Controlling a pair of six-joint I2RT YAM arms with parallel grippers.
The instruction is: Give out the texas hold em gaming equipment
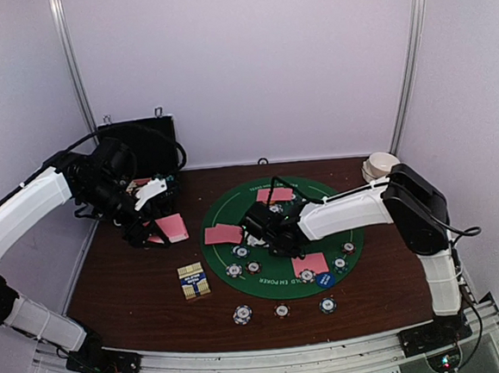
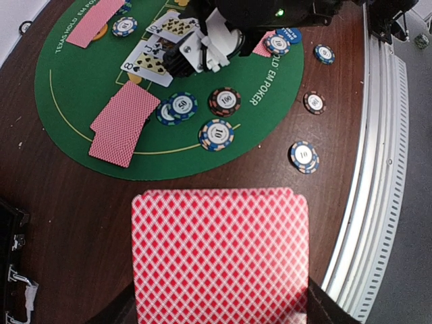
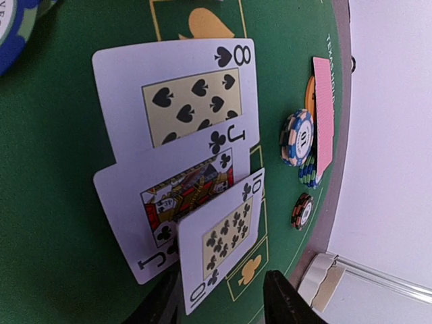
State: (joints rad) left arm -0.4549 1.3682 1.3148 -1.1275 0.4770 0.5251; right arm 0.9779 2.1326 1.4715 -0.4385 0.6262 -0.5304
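My left gripper (image 2: 219, 316) is shut on pink-backed playing cards (image 2: 221, 256), held above the brown table left of the green mat (image 1: 233, 201). My right gripper (image 3: 223, 307) hangs low over the mat's middle with its jaws apart. A ten of clubs (image 3: 226, 239) stands tilted between them, leaning on the left finger and overlapping a jack of clubs (image 3: 169, 202) and an eight of spades (image 3: 182, 88), both lying face up. Striped poker chips (image 2: 217, 134) lie on the mat, and three more chips (image 1: 282, 310) on the table in front of it.
Face-down pink card pairs (image 2: 125, 121) lie around the mat. A small card box (image 1: 193, 282) sits left of the mat. The black case (image 1: 138, 143) stands open at the back left and a white bowl (image 1: 381, 166) at the back right. A metal rail (image 2: 378, 169) edges the table.
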